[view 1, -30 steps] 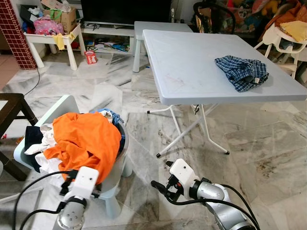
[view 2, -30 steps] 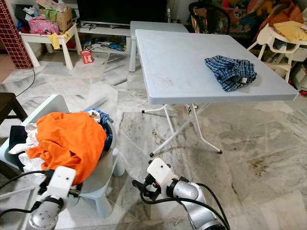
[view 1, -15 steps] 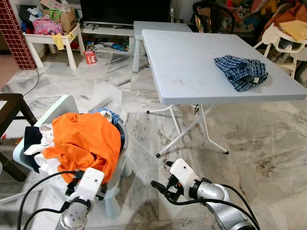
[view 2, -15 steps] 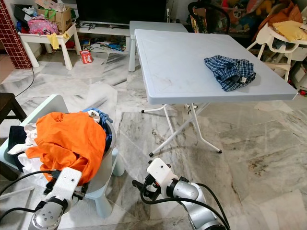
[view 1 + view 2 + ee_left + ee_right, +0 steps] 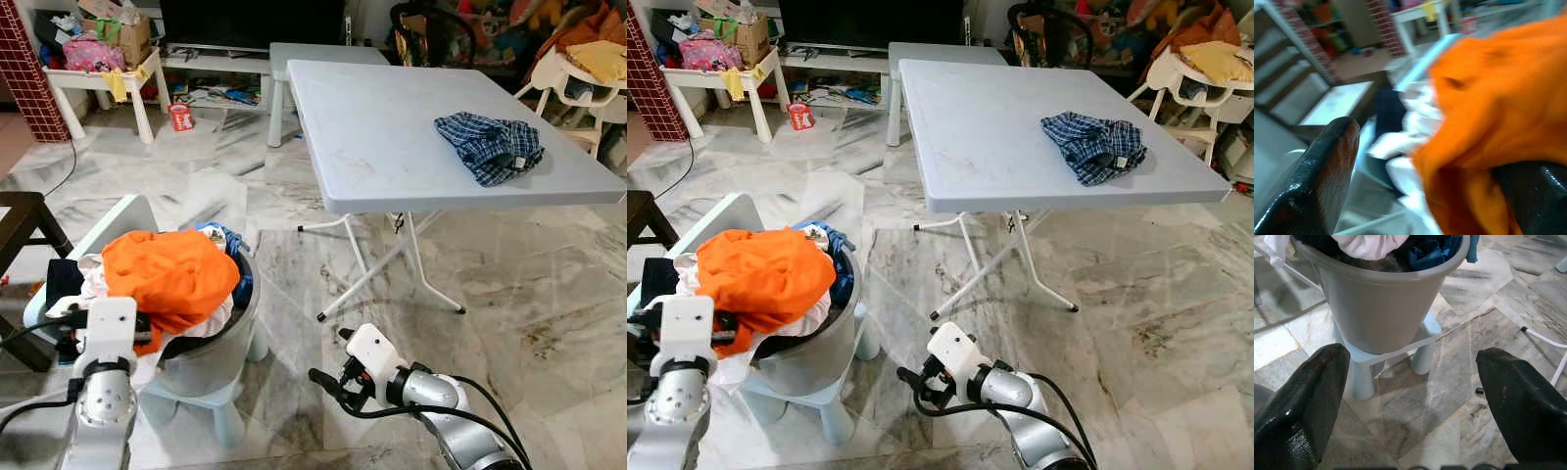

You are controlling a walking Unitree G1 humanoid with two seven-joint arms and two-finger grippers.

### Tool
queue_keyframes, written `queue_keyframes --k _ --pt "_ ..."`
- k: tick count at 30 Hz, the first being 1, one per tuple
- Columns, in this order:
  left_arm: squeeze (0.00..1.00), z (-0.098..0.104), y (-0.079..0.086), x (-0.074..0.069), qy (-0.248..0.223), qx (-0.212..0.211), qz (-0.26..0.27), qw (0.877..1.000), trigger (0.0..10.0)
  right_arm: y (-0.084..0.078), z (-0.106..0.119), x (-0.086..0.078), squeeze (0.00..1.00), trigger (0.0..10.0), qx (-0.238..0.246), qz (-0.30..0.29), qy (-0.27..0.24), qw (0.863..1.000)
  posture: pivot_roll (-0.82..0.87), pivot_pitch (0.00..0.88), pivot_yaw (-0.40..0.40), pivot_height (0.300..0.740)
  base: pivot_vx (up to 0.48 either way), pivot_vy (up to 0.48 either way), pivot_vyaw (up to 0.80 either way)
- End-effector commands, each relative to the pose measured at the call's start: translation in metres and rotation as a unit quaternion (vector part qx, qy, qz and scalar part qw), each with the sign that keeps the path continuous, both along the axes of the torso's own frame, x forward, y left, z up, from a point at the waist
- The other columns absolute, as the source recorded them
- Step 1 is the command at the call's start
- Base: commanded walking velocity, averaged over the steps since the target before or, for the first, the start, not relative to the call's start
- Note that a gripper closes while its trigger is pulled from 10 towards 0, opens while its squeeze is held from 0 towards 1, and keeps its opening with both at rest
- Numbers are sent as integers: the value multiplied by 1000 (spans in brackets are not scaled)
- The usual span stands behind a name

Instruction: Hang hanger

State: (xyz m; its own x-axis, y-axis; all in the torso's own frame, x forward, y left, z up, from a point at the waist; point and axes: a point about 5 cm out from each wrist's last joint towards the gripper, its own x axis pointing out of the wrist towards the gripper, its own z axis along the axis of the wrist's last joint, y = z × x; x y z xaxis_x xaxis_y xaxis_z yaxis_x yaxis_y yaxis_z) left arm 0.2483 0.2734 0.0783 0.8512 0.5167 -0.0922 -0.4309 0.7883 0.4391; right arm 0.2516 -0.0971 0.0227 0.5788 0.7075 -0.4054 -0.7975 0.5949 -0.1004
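Marble floor is seen under everything. Nearest, on the right, the right gripper is held low above the floor, its two black fingers spread wide with nothing between them; in the right wrist view the grey laundry bucket and the pale stool beneath it are framed between the fingers. On the near left, the left gripper is placed at the left side of the bucket, against the clothes. In the blurred left wrist view its fingers are parted and orange cloth is seen lying between them, pressed against one finger; whether the cloth is gripped cannot be told.

An orange garment is heaped on top of the bucket, with white cloth and blue cloth showing at its edges. A dark wooden piece of furniture is seen at the left edge.

Farther off, right of centre, a pale folding table is set up, and a blue checked shirt is crumpled near its right edge. Beyond, at far left, a small white table loaded with clutter is seen, and a high chair at far right. A hanger cannot be made out.
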Motion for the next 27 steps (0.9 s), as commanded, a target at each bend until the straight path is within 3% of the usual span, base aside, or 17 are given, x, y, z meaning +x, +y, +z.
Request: queue_keyframes --k 1,4,5,6,7,8,19,27 --pt "0 6 6 3 -13 9 12 1000 10000 -2 0 1 0 10000 -7 1 0 1000 55 0 -92 740 0 0 0" --pt "0 8 14 9 -24 -9 10 1000 9686 -2 0 0 0 10000 -7 2 0 1000 54 0 -91 740 0 0 0" --pt "0 9 15 10 -26 -11 9 1000 4588 -2 0 0 0 10000 -7 2 -1 1000 55 0 -90 740 0 0 0" --pt "0 10 16 12 -25 -11 8 1000 1686 -2 0 0 0 10000 -7 2 -1 1000 55 0 -90 740 0 0 0" --pt "0 10 17 12 -24 -9 8 1000 1686 -2 -1 0 0 10000 -7 2 -1 1000 55 0 -90 740 0 0 0" --pt "0 8 18 13 -23 -18 8 1000 0 -1 0 0 0 10000 -8 2 -1 1000 53 0 -88 740 0 0 0" --pt "0 9 23 13 -36 -11 13 999 0 -2 0 -2 0 10000 -6 -1 -1 1000 50 0 -85 740 0 0 0" --pt "0 9 11 17 -52 -19 -14 998 0 -3 0 -3 0 10000 -7 -2 1 1000 47 0 -82 740 0 0 0"
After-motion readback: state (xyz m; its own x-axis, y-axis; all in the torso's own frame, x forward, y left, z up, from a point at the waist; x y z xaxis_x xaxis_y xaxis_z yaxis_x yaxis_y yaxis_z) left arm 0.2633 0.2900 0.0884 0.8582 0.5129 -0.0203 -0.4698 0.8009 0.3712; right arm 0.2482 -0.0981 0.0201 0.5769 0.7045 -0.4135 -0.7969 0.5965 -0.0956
